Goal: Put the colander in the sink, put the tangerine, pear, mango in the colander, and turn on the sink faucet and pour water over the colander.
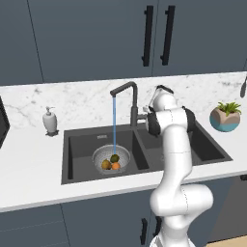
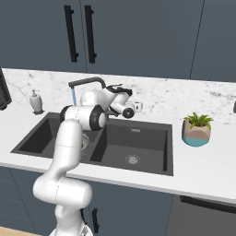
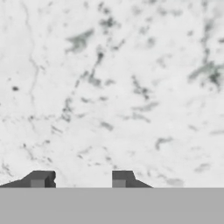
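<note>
Pincer (image 3: 78,178) tips stand parted on nothing, facing marble. Water (image 1: 114,120) from the faucet (image 1: 126,99) falls into the colander (image 1: 111,160) holding three fruits in the sink's (image 1: 77,144) left basin. Wet metal likely slippery, stiff, light; grip its rim.

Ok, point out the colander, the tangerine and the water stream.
colander (image 1: 99,155): left base view, on its perforated left inner wall.
tangerine (image 1: 116,166): left base view, on the middle of the orange fruit.
water (image 1: 115,120): left base view, midway down the blue stream.
</note>
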